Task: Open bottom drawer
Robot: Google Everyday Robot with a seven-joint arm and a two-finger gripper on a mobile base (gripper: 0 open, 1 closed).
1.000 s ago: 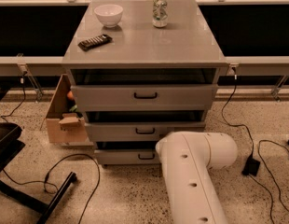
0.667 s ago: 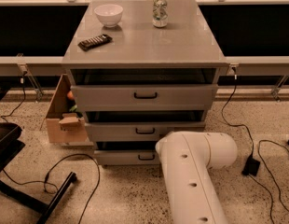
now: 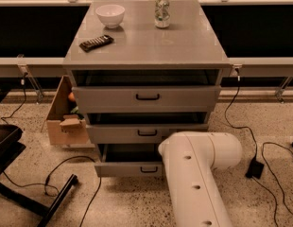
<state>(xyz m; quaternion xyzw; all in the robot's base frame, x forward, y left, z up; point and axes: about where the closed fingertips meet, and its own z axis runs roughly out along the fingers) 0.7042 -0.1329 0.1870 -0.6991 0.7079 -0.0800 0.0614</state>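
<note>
Three grey flat-fronted drawers (image 3: 184, 98) here, bottom drawer (image 3: 123, 168) among them; on the worktop (image 3: 184, 46), one white bowl (image 3: 110, 15), one silver can (image 3: 161, 12), one black remote (image 3: 96, 42). One cardboard box (image 3: 59, 122), one white robot arm (image 3: 198, 174), its gripper hidden behind it.

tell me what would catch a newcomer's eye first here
The big white robot arm fills the lower right foreground in front of the grey cabinet, and its gripper is out of sight behind it. All three drawers stand partly pulled out, with the bottom drawer down at floor level. On the cabinet top sit a white bowl, a can and a black remote.
</note>
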